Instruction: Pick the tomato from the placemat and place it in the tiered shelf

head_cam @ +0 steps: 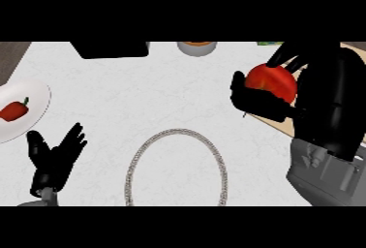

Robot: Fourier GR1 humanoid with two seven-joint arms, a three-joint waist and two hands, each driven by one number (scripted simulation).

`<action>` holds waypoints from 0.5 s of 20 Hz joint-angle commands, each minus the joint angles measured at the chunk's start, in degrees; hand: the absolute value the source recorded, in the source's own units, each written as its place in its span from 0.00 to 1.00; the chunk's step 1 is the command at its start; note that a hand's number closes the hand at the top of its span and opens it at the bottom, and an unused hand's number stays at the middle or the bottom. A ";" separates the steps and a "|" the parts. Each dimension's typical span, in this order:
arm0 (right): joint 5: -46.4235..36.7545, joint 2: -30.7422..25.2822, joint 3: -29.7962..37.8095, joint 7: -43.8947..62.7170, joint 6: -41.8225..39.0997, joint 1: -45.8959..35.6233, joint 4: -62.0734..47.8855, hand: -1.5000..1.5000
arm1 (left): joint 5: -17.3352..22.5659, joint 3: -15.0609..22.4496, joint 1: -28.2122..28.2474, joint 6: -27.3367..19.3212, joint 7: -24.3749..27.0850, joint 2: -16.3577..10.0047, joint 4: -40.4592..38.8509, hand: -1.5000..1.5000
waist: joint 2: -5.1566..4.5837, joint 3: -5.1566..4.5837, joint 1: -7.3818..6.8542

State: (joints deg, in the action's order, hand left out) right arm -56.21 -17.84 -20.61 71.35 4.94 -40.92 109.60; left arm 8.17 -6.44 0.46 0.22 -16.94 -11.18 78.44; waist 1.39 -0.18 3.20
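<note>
The right robot hand (pixel 261 102) is curled round the tomato (pixel 275 80), fingers over its top and thumb side below, near the worktop's (pixel 143 87) right edge toward the far corner. The tomato looks lifted over the shelf (pixel 280 127), a tan strip showing under the hand and forearm. It looks nearly round, with no clear long axis; its stem end is hidden, so I cannot tell which way it points.

Left of that hand, the middle of the worktop lies between the tomato and an oval wire rim at the middle of the near edge. The left robot hand (pixel 53 155) rests open, fingers up, at the near left corner, beside the rim and apart from it.

On the left edge sits a plate (pixel 34 92) with a red pepper (pixel 14 110). Along the far edge are a black block (pixel 111 48), a round pot (pixel 196 47) and a green scrap (pixel 268 43).
</note>
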 commanded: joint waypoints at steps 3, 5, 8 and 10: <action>1.54 -2.55 10.17 13.23 -15.89 -6.16 5.51 1.00 | 0.34 0.09 -0.25 1.13 -0.04 -0.51 0.58 0.50 | -0.29 0.00 -1.15; 3.83 -4.94 14.47 10.44 -16.92 -5.38 4.73 1.00 | 0.54 -0.23 -0.74 1.58 -0.44 -1.08 0.10 0.50 | -0.62 0.07 -1.39; 8.45 -8.37 20.50 8.72 -22.10 -9.83 3.95 1.00 | -1.74 1.24 -1.18 -0.92 0.39 0.85 -0.31 0.50 | -0.59 0.04 -1.34; 9.74 -10.02 22.82 6.82 -22.90 -8.94 2.59 1.00 | -1.55 1.86 -1.78 -0.67 -0.02 1.50 -0.14 0.50 | -0.77 0.08 -1.65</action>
State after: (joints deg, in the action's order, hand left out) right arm -49.53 -24.95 -2.74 68.18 -6.95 -46.57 112.48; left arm 7.54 -5.72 -0.34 0.45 -16.55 -10.78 78.16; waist 0.79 -0.13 1.84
